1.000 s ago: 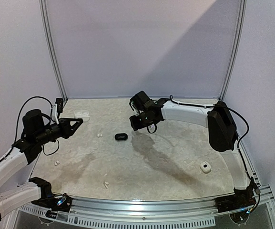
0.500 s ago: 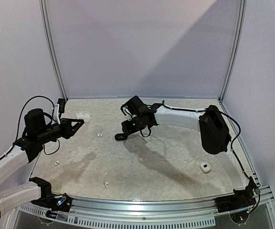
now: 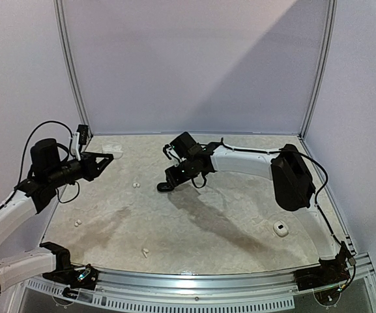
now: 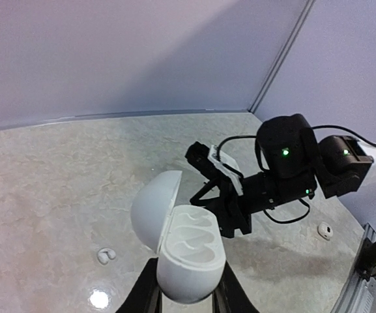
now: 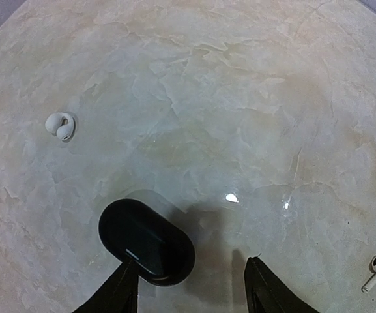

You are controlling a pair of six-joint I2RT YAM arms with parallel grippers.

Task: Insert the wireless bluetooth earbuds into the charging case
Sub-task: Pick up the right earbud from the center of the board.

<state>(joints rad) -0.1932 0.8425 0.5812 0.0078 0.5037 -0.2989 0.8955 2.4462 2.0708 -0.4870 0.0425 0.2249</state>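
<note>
- White pebble-shaped charging case, lid open, clamped in my L tool, up off the pale marble-look counter.
- My R tool is spread open, low over glossy black oval case.
- Small white earbuds lie loose on counter.

tabletop is marbled stone-look, smooth, slight sheen with light glints. black case: glossy smooth plastic, reflective. white case: satin plastic, softer shine. white earbud: glossy plastic. corner posts look like bare metal. back wall matt.
</note>
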